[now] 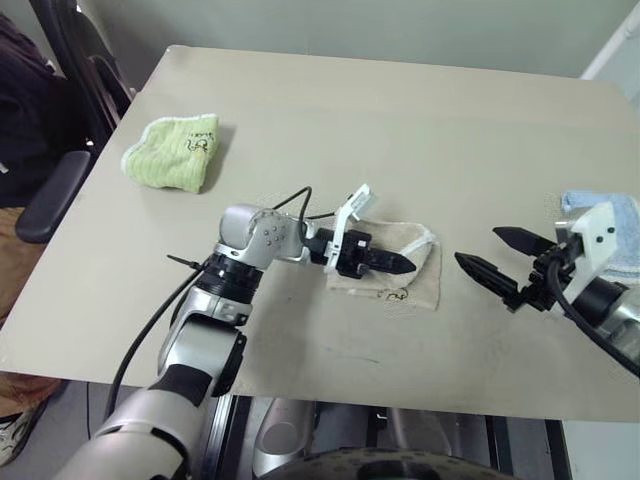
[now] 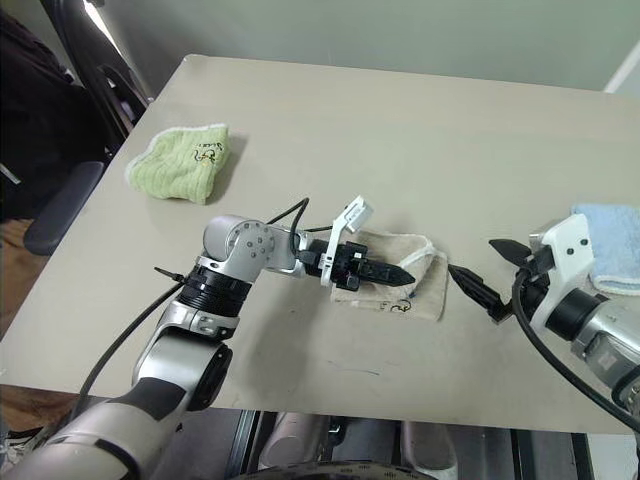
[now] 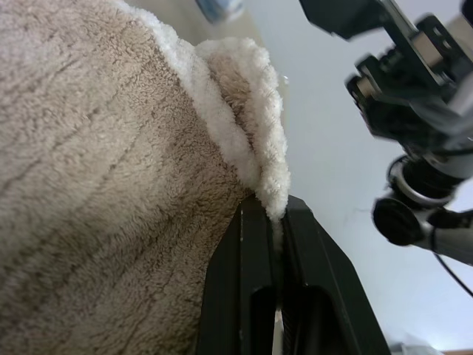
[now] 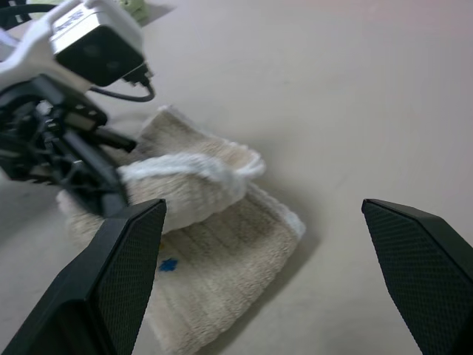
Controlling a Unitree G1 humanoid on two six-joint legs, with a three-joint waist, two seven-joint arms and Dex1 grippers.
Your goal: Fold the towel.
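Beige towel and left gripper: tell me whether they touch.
Touching. In the left wrist view, the left gripper is shut on the white edging of the beige towel.

Three towels: one beige point(image 1: 400, 268), one lime-green point(image 1: 172, 150), one light-blue point(image 1: 615, 232). One table point(image 1: 400, 120).

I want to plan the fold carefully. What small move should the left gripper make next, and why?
Probably carry the pinched edge a little further across and lay it down before letting go. The left gripper is shut on the white edge of the towel, lifted over the lower layer, so the fold is not yet flat. The right gripper waits open, apart from the cloth.
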